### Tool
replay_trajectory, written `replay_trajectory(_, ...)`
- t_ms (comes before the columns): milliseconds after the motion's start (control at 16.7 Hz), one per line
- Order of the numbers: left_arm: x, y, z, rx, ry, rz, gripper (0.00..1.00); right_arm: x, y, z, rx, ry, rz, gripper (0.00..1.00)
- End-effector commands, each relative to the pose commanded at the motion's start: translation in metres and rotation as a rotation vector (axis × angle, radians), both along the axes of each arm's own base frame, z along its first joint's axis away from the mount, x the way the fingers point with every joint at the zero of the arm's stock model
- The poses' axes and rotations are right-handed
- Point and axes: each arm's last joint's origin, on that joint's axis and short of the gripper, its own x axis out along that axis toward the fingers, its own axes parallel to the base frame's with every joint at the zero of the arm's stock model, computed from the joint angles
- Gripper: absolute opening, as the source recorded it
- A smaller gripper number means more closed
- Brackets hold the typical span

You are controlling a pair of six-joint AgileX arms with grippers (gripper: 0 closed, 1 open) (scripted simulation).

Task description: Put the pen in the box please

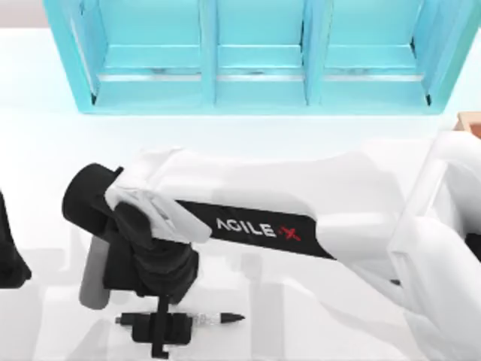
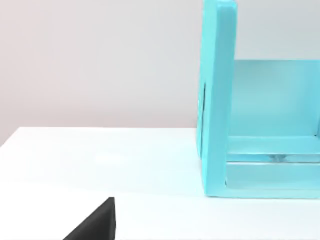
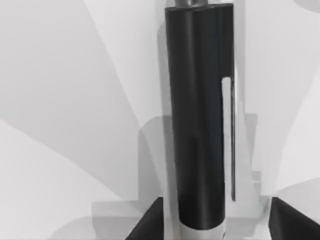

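The pen (image 1: 219, 319) lies flat on the white table near the front edge, its pointed tip toward the right. My right arm reaches across the table, and my right gripper (image 1: 160, 329) is down over the pen's black barrel. In the right wrist view the barrel (image 3: 197, 125) runs between the two dark fingertips (image 3: 147, 227), with a gap left on one side, so the gripper is open and straddles the pen. A tan corner of the box (image 1: 470, 120) peeks out at the right edge behind the right arm. My left arm (image 1: 9, 259) is parked at the far left.
A large teal three-compartment shelf unit (image 1: 255, 83) stands along the back of the table, and one end of it (image 2: 217, 100) appears in the left wrist view. The right arm's white body (image 1: 338, 203) covers much of the table's middle and right.
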Motion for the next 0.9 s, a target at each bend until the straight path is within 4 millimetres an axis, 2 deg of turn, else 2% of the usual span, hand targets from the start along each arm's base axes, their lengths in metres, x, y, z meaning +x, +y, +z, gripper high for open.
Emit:
replay_trajectory(60, 0.000, 0.000, 0.000, 0.000, 0.000, 0.000, 1.00, -0.010, -0.002, 0.030, 0.044, 0.041, -0.031, 0.00)
replay_trajectory(240, 0.000, 0.000, 0.000, 0.000, 0.000, 0.000, 1.00, -0.009, 0.000, 0.042, 0.048, 0.037, -0.029, 0.00)
replay_trajectory(660, 0.000, 0.000, 0.000, 0.000, 0.000, 0.000, 1.00, -0.009, -0.001, 0.119, 0.041, 0.042, -0.031, 0.00)
replay_trajectory(780, 0.000, 0.000, 0.000, 0.000, 0.000, 0.000, 1.00, -0.010, -0.002, 0.129, 0.044, 0.041, -0.031, 0.00)
replay_trajectory(900, 0.000, 0.000, 0.000, 0.000, 0.000, 0.000, 1.00, -0.010, -0.002, 0.130, 0.044, 0.041, -0.031, 0.00)
